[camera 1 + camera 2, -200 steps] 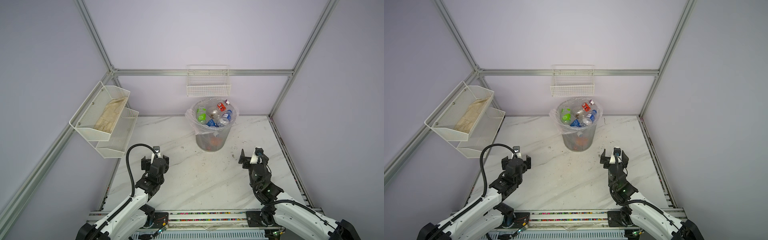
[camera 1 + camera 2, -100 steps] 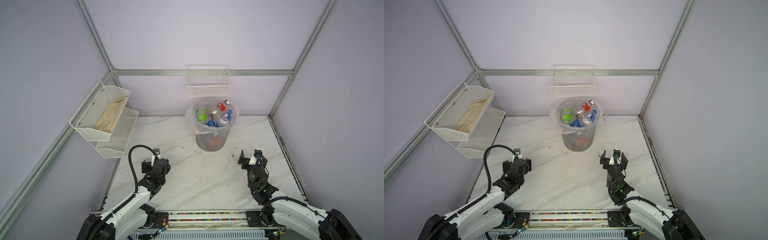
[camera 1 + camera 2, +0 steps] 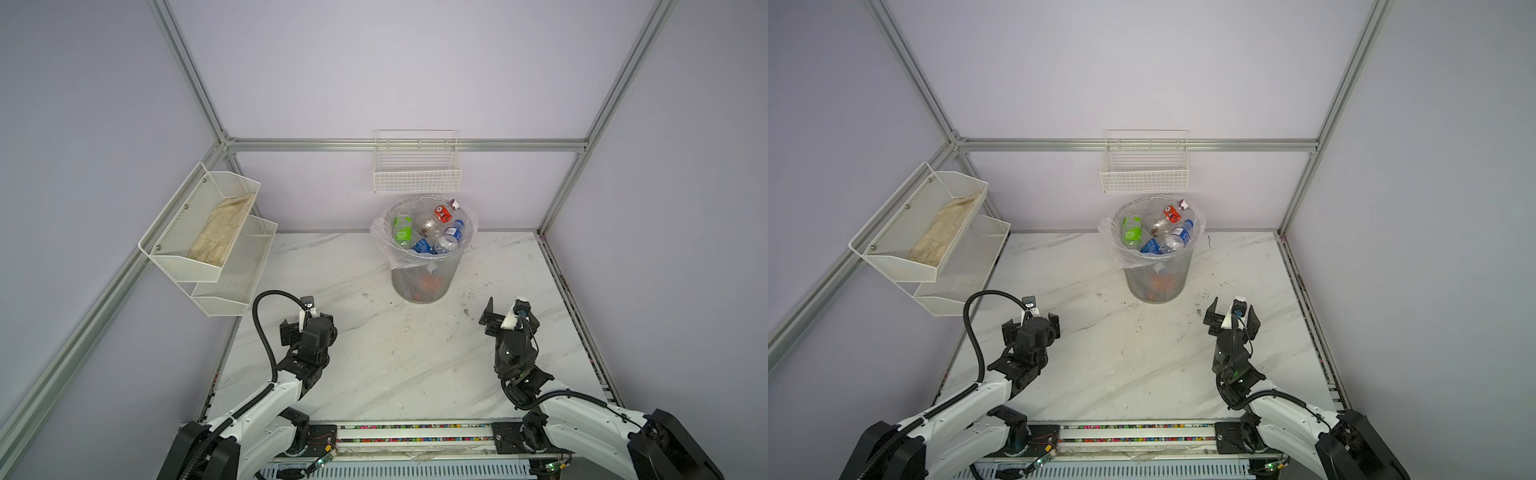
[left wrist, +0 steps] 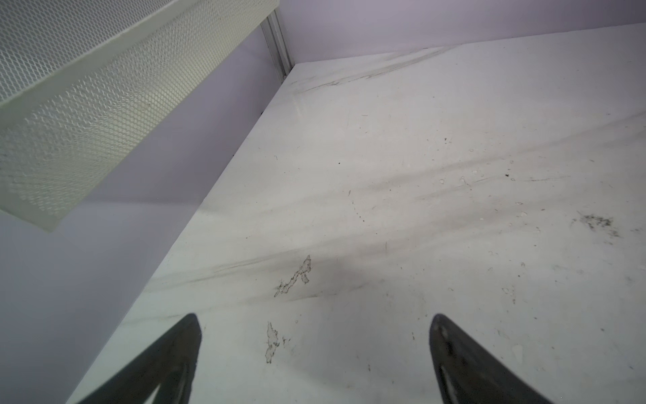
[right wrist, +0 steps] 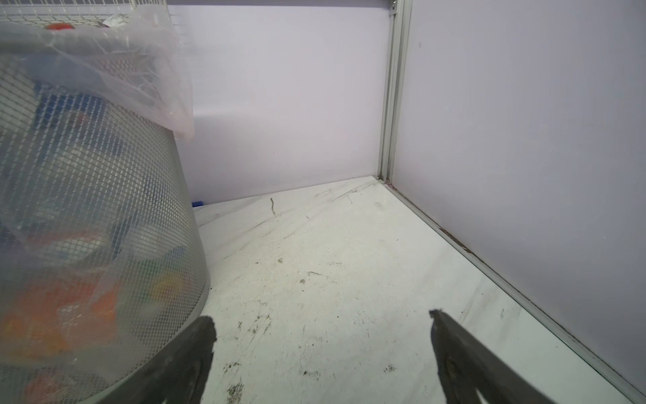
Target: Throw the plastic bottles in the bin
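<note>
The bin [image 3: 422, 277], a grey mesh wastebasket with a clear bag liner, stands at the back middle of the marble table in both top views [image 3: 1158, 279]. Several plastic bottles lie inside it: a green-labelled one [image 3: 402, 231], a red-labelled one [image 3: 443, 213] and a blue-labelled one [image 3: 452, 233]. No bottle lies on the table in view. My left gripper [image 3: 308, 326] [image 4: 314, 335] hangs open and empty over bare table at the front left. My right gripper [image 3: 508, 312] [image 5: 321, 332] is open and empty, just in front and to the right of the bin [image 5: 105, 210].
A white wire basket [image 3: 417, 174] hangs on the back wall above the bin. A two-tier white mesh shelf [image 3: 232, 274] holding a beige cloth [image 3: 220, 232] juts from the left wall near my left arm. A small blue piece [image 5: 197, 204] lies behind the bin.
Both arms have moved only a little, their grippers staying open and empty. The bin and its bottles have not moved.
</note>
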You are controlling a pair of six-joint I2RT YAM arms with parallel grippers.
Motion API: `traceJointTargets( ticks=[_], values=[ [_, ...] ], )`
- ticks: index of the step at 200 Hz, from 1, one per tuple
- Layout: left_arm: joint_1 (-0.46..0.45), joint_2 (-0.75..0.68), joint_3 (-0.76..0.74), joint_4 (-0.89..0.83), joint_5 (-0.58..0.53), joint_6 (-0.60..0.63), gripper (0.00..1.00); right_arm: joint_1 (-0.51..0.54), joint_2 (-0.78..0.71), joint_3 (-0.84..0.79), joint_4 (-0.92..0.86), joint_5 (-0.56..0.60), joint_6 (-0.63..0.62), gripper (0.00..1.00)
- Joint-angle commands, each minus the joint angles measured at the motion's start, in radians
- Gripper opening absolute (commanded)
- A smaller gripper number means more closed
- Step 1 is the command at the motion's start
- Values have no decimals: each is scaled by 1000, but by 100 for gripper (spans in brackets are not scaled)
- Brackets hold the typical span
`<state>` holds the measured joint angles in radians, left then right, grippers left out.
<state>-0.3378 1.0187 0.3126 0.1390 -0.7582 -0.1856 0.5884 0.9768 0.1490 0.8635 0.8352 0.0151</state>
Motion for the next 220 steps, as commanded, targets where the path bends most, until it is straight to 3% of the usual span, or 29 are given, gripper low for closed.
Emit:
traceJointTargets(
  ticks=[1,23,73,146,173,190,220],
  values=[
    [32,72,30,122,42,24,100,-47,67,-30,219,34,37,97],
    [39,134,47,192,51,50,100,-88,150,2,246,37,68,97],
    [52,228,87,266,68,90,100,-188,329,66,343,-97,76,97],
    [119,324,108,430,147,153,100,-207,560,156,496,-127,15,97],
    [137,360,116,490,170,188,100,-207,564,161,507,-110,-15,97],
    [148,371,103,549,175,208,100,-205,524,141,488,-97,-129,97],
    [162,421,101,628,206,227,100,-234,528,115,545,-140,-137,97]
  ],
)
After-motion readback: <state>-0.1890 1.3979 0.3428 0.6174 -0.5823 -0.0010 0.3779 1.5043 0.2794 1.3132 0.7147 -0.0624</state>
